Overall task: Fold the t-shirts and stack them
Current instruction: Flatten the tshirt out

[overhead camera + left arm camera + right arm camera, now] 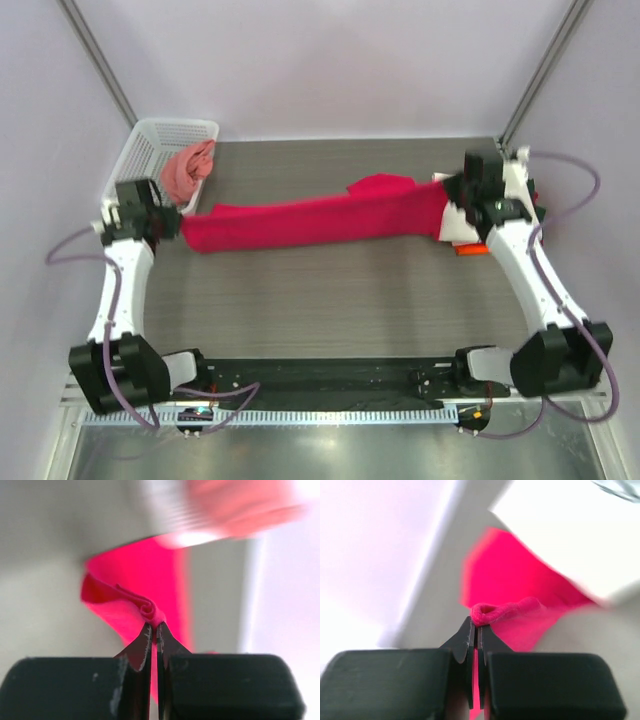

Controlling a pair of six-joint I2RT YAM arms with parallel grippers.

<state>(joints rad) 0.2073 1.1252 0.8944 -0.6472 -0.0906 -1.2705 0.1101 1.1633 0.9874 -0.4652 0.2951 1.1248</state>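
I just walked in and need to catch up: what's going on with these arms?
Both arms hold one crimson-red t-shirt, stretched as a long narrow band across the table. The left gripper is shut on a bunched edge at its left end, beside the white basket. The right gripper is shut on the opposite end. A pinkish shirt lies in the basket, not yet folded.

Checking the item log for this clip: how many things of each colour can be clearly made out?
Crimson-red cloth t-shirt: 1
Salmon-pink crumpled cloth in the basket: 1
Orange item, mostly hidden: 1
White plastic mesh basket: 1
White folded cloth: 1
Total: 5
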